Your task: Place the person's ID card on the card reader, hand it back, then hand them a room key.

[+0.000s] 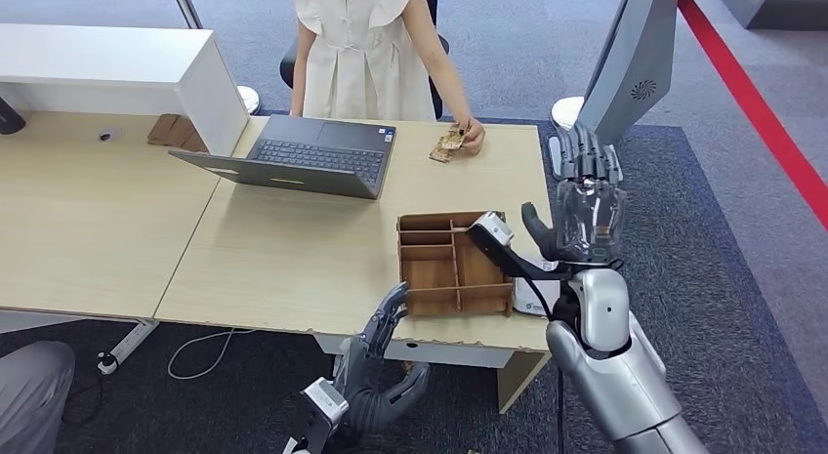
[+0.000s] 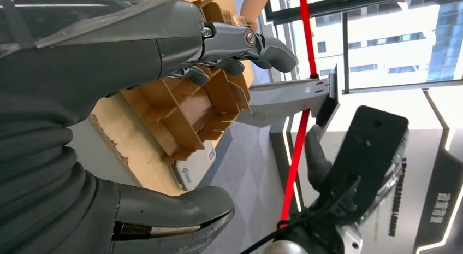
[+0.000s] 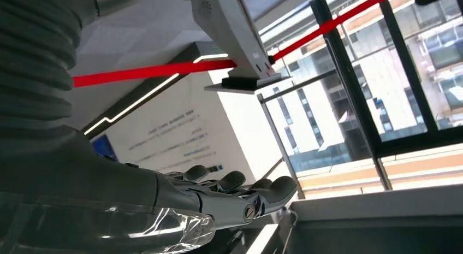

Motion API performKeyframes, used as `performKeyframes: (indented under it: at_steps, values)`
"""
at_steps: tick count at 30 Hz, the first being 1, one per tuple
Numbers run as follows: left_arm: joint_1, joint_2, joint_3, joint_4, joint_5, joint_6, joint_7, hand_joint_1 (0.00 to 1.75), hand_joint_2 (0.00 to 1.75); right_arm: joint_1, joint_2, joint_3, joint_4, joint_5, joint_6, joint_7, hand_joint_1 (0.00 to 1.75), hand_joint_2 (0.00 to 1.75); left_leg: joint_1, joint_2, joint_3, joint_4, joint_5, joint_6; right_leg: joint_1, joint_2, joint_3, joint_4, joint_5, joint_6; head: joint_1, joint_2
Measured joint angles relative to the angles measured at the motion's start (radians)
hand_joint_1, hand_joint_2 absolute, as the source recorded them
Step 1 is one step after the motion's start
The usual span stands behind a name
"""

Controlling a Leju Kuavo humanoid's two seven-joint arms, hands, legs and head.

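The right hand [image 1: 584, 202] was raised beside the table [image 1: 293, 259], fingers spread and empty. The left hand [image 1: 376, 361] hung below the table edge, fingers apart, holding nothing. The person's hand [image 1: 473, 134] pressed a folded brownish paper [image 1: 447, 144] to the far tabletop, beyond the wooden organiser [image 1: 451, 265] and the white card reader [image 1: 535, 296].

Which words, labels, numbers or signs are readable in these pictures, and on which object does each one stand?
None can be read with certainty.
White wall panel: several lines of text, too small to read.
Dark panel: white characters turned sideways, blurred.
White card reader: small logo and print, too small.
Laptop: stickers near the keyboard, illegible.
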Motion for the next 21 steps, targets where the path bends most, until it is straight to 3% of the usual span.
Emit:
performKeyframes:
  at_steps: [3,7,9,21]
  values:
    - [0.0,0.0,0.0,0.0,0.002,-0.006,-0.006,0.0,1.75,-0.026,0.005,0.047,0.054,-0.039,0.056,-0.024,0.0,1.75,0.0,0.0,0.0,0.0,0.0,0.0,0.0,0.0,0.0,0.0,0.0,0.0,0.0,0.0]
    - [0.002,-0.001,0.001,0.0,-0.001,-0.026,-0.026,0.0,1.75,-0.045,0.003,0.119,0.094,-0.163,0.222,-0.085,0.0,1.75,0.0,0.0,0.0,0.0,0.0,0.0,0.0,0.0,0.0,0.0,0.0,0.0,0.0,0.0]
    - [0.003,-0.001,0.002,0.001,-0.002,-0.036,-0.031,0.0,1.75,-0.046,-0.001,0.151,0.102,-0.197,0.262,-0.092,0.0,1.75,0.0,0.0,0.0,0.0,0.0,0.0,0.0,0.0,0.0,0.0,0.0,0.0,0.0,0.0]
    - [0.004,-0.008,0.011,0.01,-0.015,-0.087,-0.031,0.0,1.75,-0.055,-0.053,0.233,0.109,-0.201,0.3,-0.047,0.0,1.75,0.0,0.0,0.0,0.0,0.0,0.0,0.0,0.0,0.0,-0.001,0.0,0.0,0.0,0.0]
